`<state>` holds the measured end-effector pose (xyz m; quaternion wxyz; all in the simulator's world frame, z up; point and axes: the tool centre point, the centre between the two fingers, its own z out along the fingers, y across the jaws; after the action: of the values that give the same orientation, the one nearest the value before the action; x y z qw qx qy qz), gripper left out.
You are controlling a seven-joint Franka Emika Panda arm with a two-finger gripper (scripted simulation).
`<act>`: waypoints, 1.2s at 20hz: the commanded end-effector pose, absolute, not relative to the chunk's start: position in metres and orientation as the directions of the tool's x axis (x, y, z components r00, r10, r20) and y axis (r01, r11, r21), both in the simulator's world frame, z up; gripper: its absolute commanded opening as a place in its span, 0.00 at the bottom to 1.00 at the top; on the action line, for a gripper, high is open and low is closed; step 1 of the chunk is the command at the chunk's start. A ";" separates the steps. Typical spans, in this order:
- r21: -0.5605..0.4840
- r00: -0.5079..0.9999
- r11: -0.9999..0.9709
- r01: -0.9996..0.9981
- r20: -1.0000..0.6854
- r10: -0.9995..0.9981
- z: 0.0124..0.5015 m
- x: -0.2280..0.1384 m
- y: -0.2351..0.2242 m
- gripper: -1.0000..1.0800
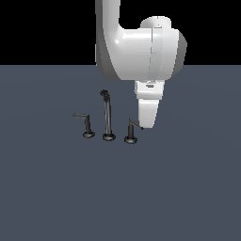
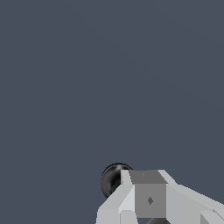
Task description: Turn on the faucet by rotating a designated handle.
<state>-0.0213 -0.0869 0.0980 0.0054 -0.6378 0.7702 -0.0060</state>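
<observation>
In the exterior view, a big white robot arm (image 1: 136, 47) hangs down from the top over a flat, dark grey bench (image 1: 120, 188). Three small dark metal parts of the faucet (image 1: 108, 117) stand in a row on the bench. The tall thin spout (image 1: 108, 115) with a curved tip is in the middle. A thin dark handle (image 1: 84, 123) stands on the exterior view's left, and its bar points off to that side. The designated handle (image 1: 132, 131) stands on the exterior view's right, on a round base. Its short bar points to the right and meets the tip of the gripper (image 1: 147, 123). The white gripper comes down just beside this handle, touching or almost touching its bar. From here I cannot tell if the jaws are spread or pressed together.

In the wrist view, most of the picture is plain grey bench (image 2: 109, 78). The grey and white gripper (image 2: 148, 197) fills the bottom part. A shiny, round, dark part of the designated handle (image 2: 112, 179) peeks out right beside the gripper. The jaws cannot be made out here either.
</observation>
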 end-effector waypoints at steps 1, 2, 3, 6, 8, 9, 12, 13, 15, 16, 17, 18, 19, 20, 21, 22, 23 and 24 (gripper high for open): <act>-0.003 -0.179 0.180 -0.984 -0.001 -0.984 0.098 -0.035 -0.079 0.00; -0.002 -0.180 0.180 -0.984 -0.001 -0.984 0.098 -0.038 -0.077 0.00; -0.002 -0.180 0.180 -0.984 0.000 -0.984 0.098 -0.042 -0.076 0.00; -0.007 -0.193 0.193 -0.981 0.001 -0.981 0.098 -0.040 -0.084 0.00; -0.006 -0.191 0.191 -0.982 0.001 -0.982 0.098 -0.044 -0.074 0.00; -0.005 -0.190 0.190 -0.982 0.001 -0.982 0.098 -0.046 -0.069 0.00; -0.003 -0.187 0.187 -0.982 0.001 -0.982 0.098 -0.051 -0.053 0.00; -0.003 -0.186 0.186 -0.983 0.001 -0.983 0.098 -0.053 -0.048 0.00; -0.001 -0.183 0.183 -0.983 0.000 -0.983 0.098 -0.057 -0.038 0.00; 0.000 -0.182 0.182 -0.983 0.000 -0.983 0.098 -0.059 -0.032 0.00; 0.000 -0.182 0.182 -0.983 0.000 -0.983 0.098 -0.059 -0.032 0.00; -0.006 -0.216 0.216 -0.976 0.005 -0.976 0.098 -0.056 -0.056 0.00; -0.005 -0.212 0.212 -0.977 0.004 -0.977 0.098 -0.054 -0.050 0.00; -0.005 -0.209 0.209 -0.978 0.004 -0.978 0.098 -0.052 -0.044 0.00; -0.004 -0.206 0.206 -0.978 0.003 -0.978 0.098 -0.050 -0.038 0.00; -0.004 -0.203 0.203 -0.979 0.003 -0.979 0.098 -0.048 -0.032 0.00; -0.003 -0.200 0.200 -0.980 0.003 -0.980 0.098 -0.047 -0.026 0.00; -0.003 -0.197 0.197 -0.980 0.002 -0.980 0.098 -0.045 -0.020 0.00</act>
<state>-0.0503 -0.0473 0.0978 -0.0032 -0.6190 0.7853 -0.0035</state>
